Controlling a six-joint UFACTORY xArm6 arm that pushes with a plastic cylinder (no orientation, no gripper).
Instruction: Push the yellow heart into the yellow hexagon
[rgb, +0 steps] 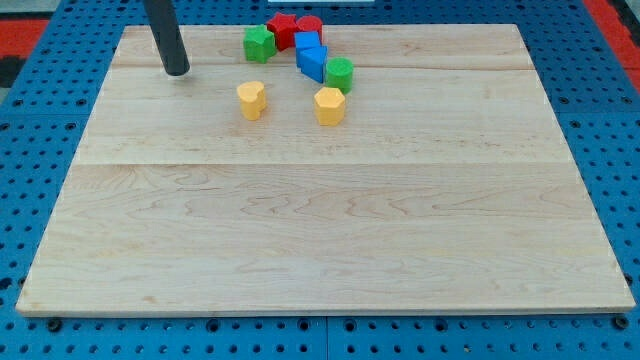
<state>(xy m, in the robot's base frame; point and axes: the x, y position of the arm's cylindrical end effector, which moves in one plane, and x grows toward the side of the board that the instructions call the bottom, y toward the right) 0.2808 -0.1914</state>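
The yellow heart (251, 100) lies on the wooden board near the view's top, left of centre. The yellow hexagon (329, 105) lies to its right, with a gap about one block wide between them. My tip (177, 72) rests on the board up and to the left of the heart, apart from it by more than a block's width. The dark rod rises from it out of the view's top.
A cluster lies above the hexagon: a green block (259, 43), two red blocks (283, 29) (309, 25), blue blocks (310, 55), and a green cylinder (339, 73) just above the hexagon. The board (320, 220) sits on a blue pegboard.
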